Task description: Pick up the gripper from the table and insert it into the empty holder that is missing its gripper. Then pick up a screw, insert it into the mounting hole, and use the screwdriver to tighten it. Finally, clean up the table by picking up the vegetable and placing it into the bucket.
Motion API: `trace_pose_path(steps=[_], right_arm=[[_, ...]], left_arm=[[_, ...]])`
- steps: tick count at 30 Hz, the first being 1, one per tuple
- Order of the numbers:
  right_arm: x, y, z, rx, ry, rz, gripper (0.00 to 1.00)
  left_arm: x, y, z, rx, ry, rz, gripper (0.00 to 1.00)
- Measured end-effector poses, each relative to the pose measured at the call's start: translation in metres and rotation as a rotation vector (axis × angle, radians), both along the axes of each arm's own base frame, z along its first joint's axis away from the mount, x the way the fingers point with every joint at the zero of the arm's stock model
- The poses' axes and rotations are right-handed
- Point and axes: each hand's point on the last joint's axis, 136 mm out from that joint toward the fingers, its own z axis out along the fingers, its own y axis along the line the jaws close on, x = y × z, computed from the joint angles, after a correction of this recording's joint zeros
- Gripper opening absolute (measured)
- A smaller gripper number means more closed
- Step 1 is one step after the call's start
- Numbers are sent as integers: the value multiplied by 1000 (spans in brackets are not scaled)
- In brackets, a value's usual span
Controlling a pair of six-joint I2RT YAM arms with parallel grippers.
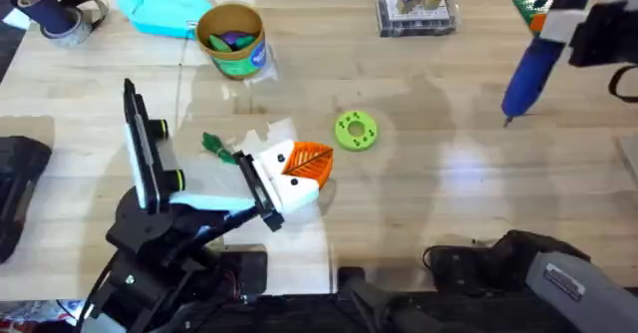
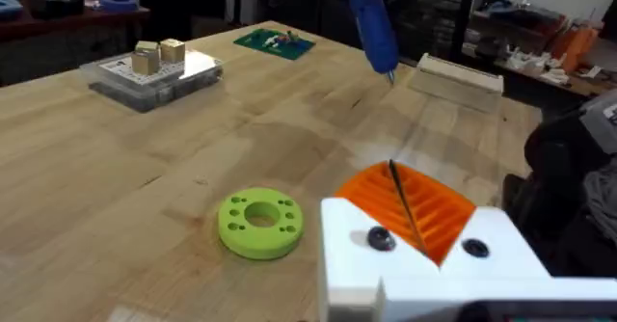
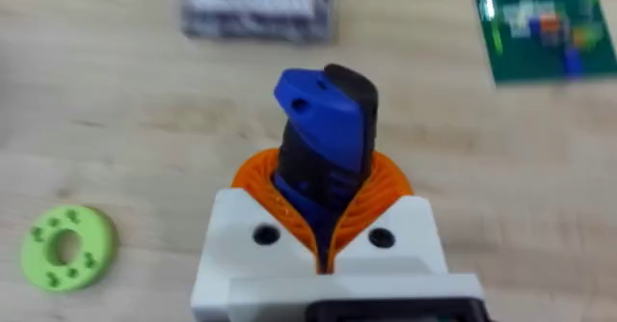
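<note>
My right gripper at the far right is shut on the blue screwdriver, held tilted with its thin tip down, above the table. In the right wrist view the orange pads clamp the screwdriver. My left gripper is held above the table at centre left, its orange pads pressed together around a thin dark line. The dark green vegetable lies just left of it. The yellow-green bucket stands at the back left. The gripper to pick up is already in its holder on my left hand.
A bright green disc with holes lies just right of my left gripper. At the back are a clear box of small parts, a green circuit board, a light blue pouch and a tape roll.
</note>
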Motion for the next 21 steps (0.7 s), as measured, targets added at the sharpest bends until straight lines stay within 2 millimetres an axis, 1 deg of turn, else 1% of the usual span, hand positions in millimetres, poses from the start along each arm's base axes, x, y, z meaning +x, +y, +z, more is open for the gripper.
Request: trace_pose_path(steps=[2,4,8,13,16,19,21], right_arm=[[-1,20,18,15,-68,69,25],[-1,42,30,36,-112,148,25],[-1,88,41,68,-166,311,25],[-1,153,55,105,-308,517,25],[-8,186,59,149,-377,607,25],[-20,213,62,201,-401,688,25],[-30,232,71,232,-432,758,25]], left_arm=[[0,0,0,0,0,0,14],[0,0,0,0,0,0,14],[0,0,0,0,0,0,14],[0,0,0,0,0,0,14],[0,0,0,0,0,0,14],[0,0,0,0,0,0,14],[0,0,0,0,0,0,14]])
